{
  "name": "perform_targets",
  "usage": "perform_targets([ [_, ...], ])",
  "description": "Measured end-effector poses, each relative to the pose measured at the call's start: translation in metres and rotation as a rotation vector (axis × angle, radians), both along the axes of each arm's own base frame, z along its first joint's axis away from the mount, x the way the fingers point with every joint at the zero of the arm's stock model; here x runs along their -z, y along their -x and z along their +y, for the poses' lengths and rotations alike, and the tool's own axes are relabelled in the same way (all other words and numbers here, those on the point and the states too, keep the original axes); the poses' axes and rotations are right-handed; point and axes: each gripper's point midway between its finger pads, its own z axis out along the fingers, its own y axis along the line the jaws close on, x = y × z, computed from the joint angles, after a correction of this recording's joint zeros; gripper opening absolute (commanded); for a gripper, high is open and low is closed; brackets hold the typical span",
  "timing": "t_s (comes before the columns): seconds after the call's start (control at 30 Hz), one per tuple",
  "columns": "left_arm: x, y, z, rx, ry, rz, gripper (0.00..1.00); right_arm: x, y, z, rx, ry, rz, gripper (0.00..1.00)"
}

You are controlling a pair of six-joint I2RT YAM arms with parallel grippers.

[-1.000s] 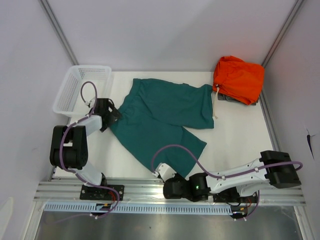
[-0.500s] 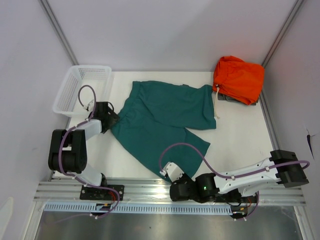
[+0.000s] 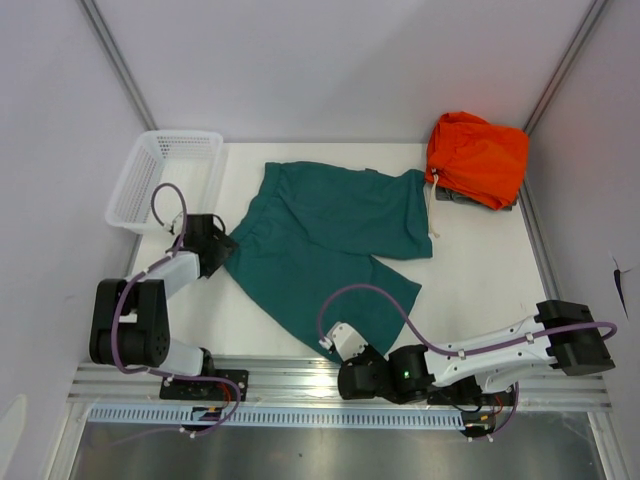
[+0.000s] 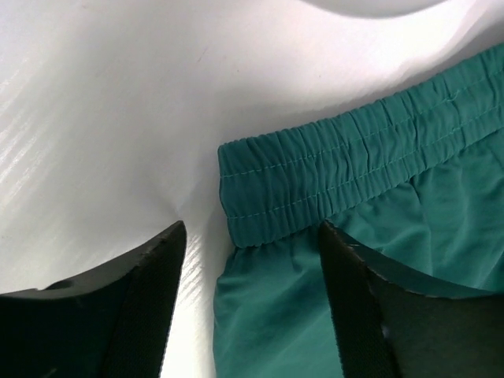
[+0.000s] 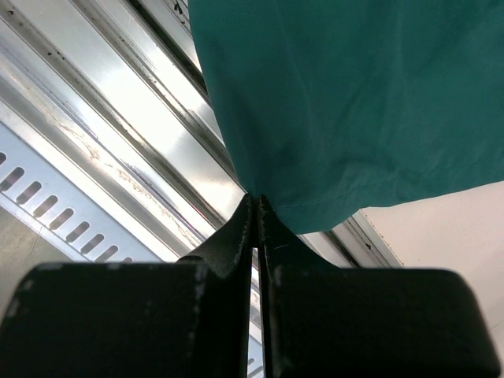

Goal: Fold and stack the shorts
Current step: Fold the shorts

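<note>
The teal-green shorts [image 3: 330,240] lie spread flat on the white table, with the waistband toward the left. My left gripper [image 3: 222,245] is at their left edge and open. In the left wrist view its fingers [image 4: 250,228] straddle the corner of the elastic waistband [image 4: 315,181], with fabric between them but not pinched. My right gripper [image 3: 362,355] is at the near edge of the table, shut on the hem of the near leg. In the right wrist view the fingertips [image 5: 256,197] pinch the teal fabric [image 5: 354,102] over the metal rail.
A folded bright orange garment [image 3: 478,158] lies at the back right corner. A white plastic basket [image 3: 165,178] stands at the back left, just beyond my left arm. The aluminium rail [image 3: 280,378] runs along the near edge.
My left gripper slid toward me along the shorts' left edge and its jaws narrowed a little. My right gripper shifted slightly right, still holding the leg hem.
</note>
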Motion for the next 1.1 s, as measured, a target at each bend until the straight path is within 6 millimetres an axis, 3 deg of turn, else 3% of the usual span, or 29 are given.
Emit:
perform_targets([
  [0.1,0.003,0.000,0.000,-0.006,0.033,0.001,0.62,0.000,-0.001,0.000,-0.001,0.001,-0.001,0.00],
  [0.4,0.003,-0.006,0.004,-0.051,0.089,-0.051,0.60,0.000,-0.001,0.000,-0.001,0.003,-0.002,0.00],
  [0.43,0.003,-0.007,0.004,-0.056,0.093,-0.054,0.52,0.000,-0.001,0.000,-0.001,0.003,-0.002,0.00],
  [0.5,0.003,-0.008,0.006,-0.071,0.107,-0.065,0.45,0.000,-0.002,0.000,0.000,0.003,-0.002,0.00],
  [0.63,0.006,-0.011,0.009,-0.099,0.139,-0.074,0.11,0.000,-0.001,0.000,-0.001,0.002,0.001,0.00],
  [0.73,0.012,-0.014,0.011,-0.116,0.151,-0.070,0.08,-0.001,0.000,0.000,-0.002,-0.004,0.006,0.00],
  [0.8,0.012,-0.016,0.011,-0.119,0.154,-0.080,0.00,-0.003,0.000,0.001,-0.003,-0.013,0.007,0.00],
  [1.1,0.011,-0.016,0.016,-0.124,0.122,-0.072,0.00,-0.007,0.002,0.001,-0.021,-0.023,0.012,0.00],
])
